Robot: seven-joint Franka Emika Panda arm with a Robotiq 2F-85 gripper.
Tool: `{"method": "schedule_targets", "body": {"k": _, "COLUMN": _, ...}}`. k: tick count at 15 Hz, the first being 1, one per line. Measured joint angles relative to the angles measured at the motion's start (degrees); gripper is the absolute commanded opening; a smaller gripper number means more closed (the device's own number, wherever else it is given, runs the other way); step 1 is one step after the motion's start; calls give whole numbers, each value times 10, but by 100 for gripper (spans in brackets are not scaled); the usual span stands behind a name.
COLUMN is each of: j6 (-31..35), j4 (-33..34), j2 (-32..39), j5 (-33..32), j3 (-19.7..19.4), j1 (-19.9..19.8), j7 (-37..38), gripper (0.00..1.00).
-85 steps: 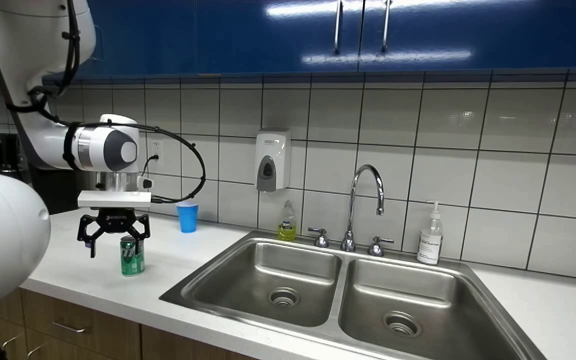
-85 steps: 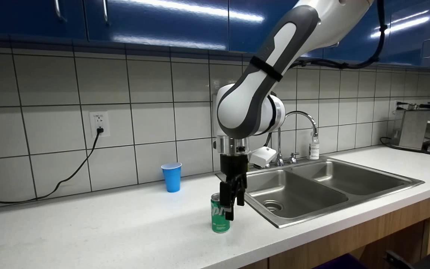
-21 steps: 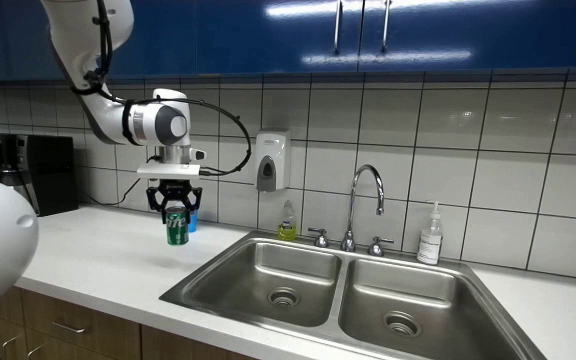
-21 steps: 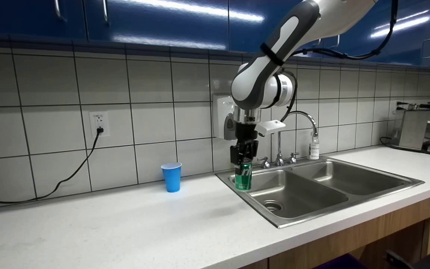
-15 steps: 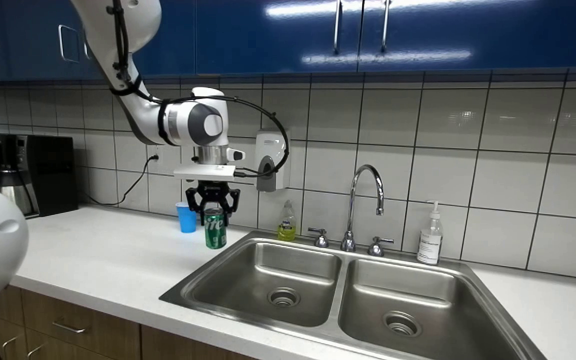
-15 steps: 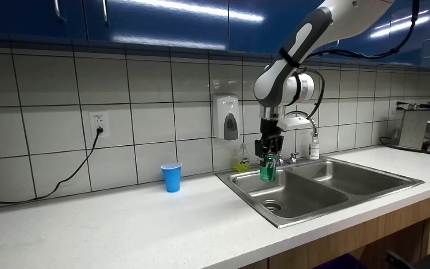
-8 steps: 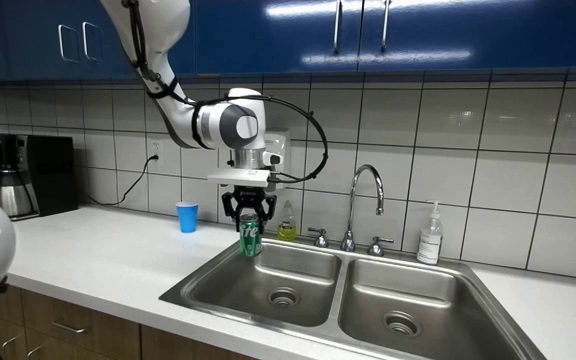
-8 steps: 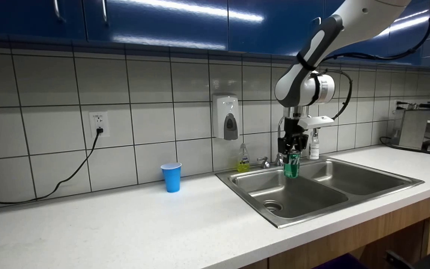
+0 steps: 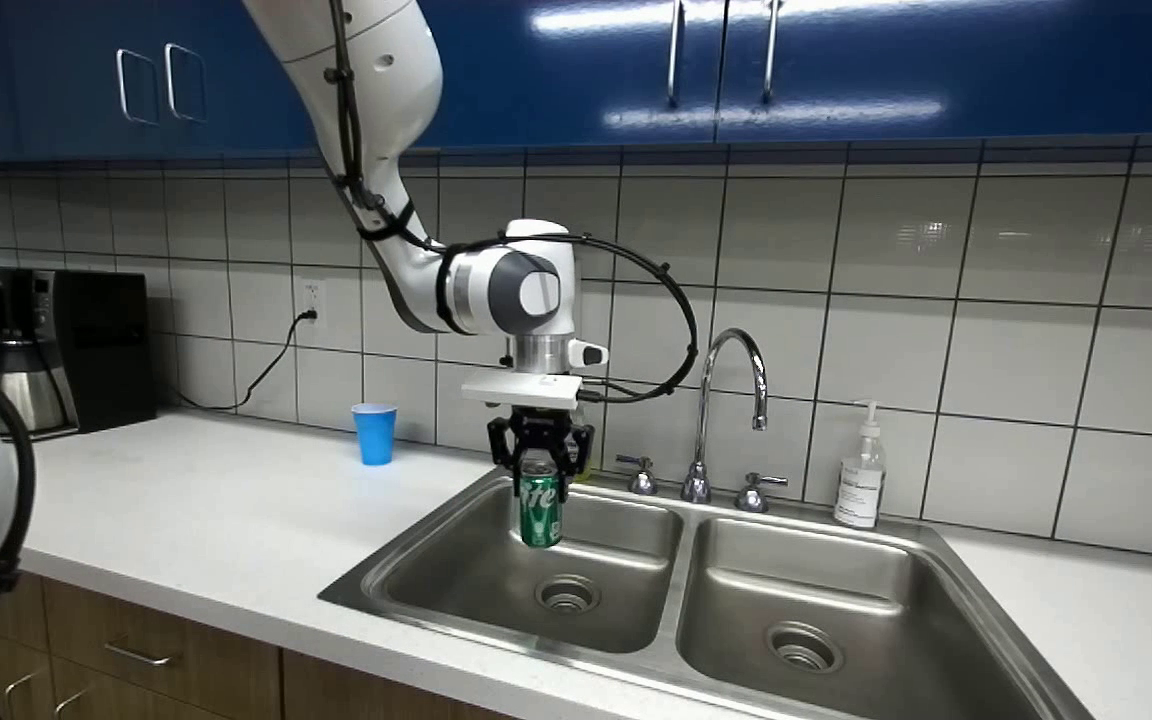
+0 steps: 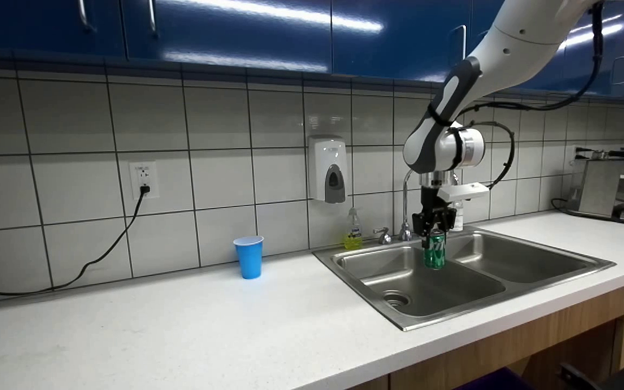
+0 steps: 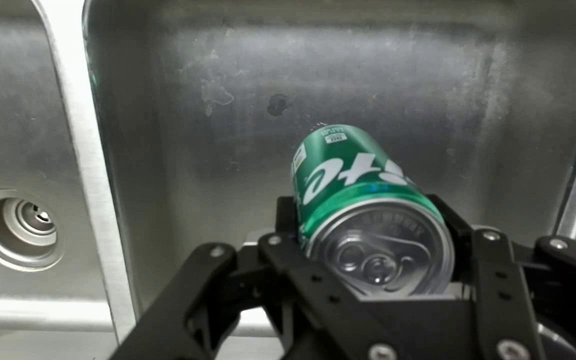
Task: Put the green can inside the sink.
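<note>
And the green can [image 9: 540,518] is pinched by the claw [image 9: 540,488], held over one basin [image 9: 496,590] of the sink [image 9: 680,580]!

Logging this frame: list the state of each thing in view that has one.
green can: gripped roughly upright over the sink, not released
gripper: shut on the green can
sink: no standing water visible
faucet: no stream visible
blue cup: upright on the counter
pump bottle: upright
yellow soap bottle: upright
blue cabinet doors: shut
wooden drawer: shut
power plug: in the outlet
</note>
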Motion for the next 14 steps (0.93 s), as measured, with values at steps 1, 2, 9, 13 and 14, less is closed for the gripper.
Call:
{"method": "schedule_targets", "body": {"k": 1, "j6": 2, "j4": 13, "j2": 19, "j5": 0, "j3": 0, "j1": -3, "j7": 0, "gripper": 38}}
{"method": "schedule_targets", "body": {"k": 2, "j6": 3, "j4": 26, "j2": 38, "j5": 0, "j3": 0, "j1": -7, "j7": 0, "gripper": 38}}
{"method": "schedule_targets", "body": {"k": 9, "j6": 9, "j4": 117, "j2": 167, "j5": 5, "j3": 1, "j1": -38, "j7": 0, "gripper": 38}}
{"method": "schedule_targets", "body": {"k": 13, "j6": 9, "j4": 165, "j2": 230, "j5": 5, "j3": 6, "j1": -54, "j7": 0, "gripper": 38}}
{"method": "schedule_targets", "body": {"k": 14, "j6": 9, "j4": 175, "j2": 243, "j5": 5, "j3": 7, "j1": -57, "j7": 0, "gripper": 38}}
